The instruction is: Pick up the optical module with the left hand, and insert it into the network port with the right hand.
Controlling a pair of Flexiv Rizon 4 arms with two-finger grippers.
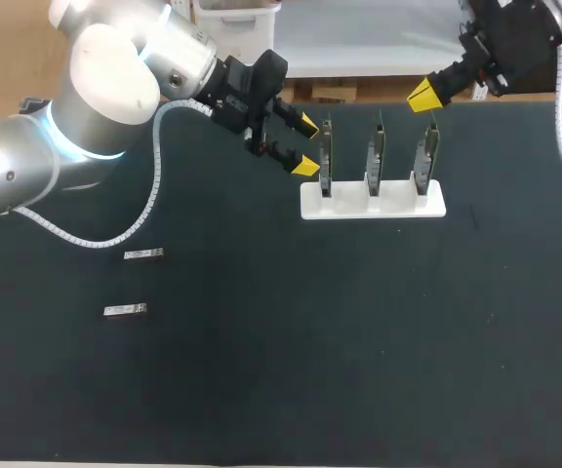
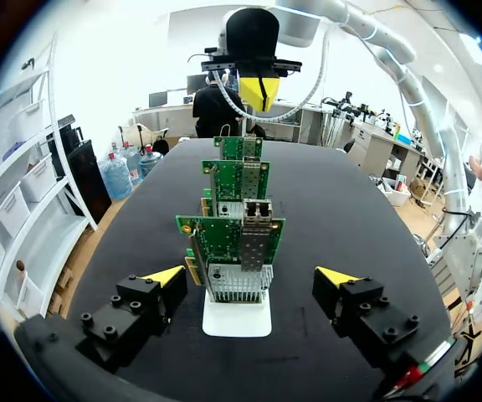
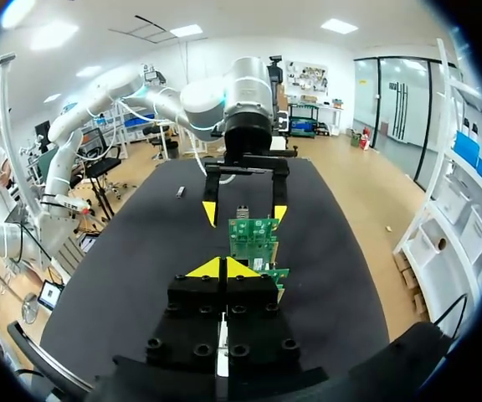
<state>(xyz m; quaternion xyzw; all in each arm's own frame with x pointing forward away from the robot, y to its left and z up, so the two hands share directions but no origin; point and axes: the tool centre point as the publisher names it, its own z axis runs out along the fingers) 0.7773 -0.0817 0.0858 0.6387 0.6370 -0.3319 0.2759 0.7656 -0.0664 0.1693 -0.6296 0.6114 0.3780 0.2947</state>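
Optical module [image 1: 143, 254] lies flat on the black table [image 1: 359, 370], well apart from the white stand [image 1: 398, 207]. A second module [image 1: 125, 310] lies near it, a bit farther from the stand. Nothing holds or touches either one, so the first step, the pick-up, is not yet done. The hand-over and the push into the network port [image 2: 256, 211] are left too.

Each module is a thin silver bar. Its long side runs the same way as the long side of the stand. Which end is the plug end is too small to tell.

The stand holds three green boards [image 1: 375, 156] upright in a row. The port is a metal box on the board nearest the modules.

The left gripper [image 1: 307, 146] is just beside that end of the stand, far from both modules. Its fingers are spread wide and empty, and the first board stands just ahead of the gap without touching them. It looks like this arm has to go over to a module first.

The right gripper [image 1: 422, 97] hangs near the other end of the stand, by the last board. Its yellow tips are pressed together with nothing between them.
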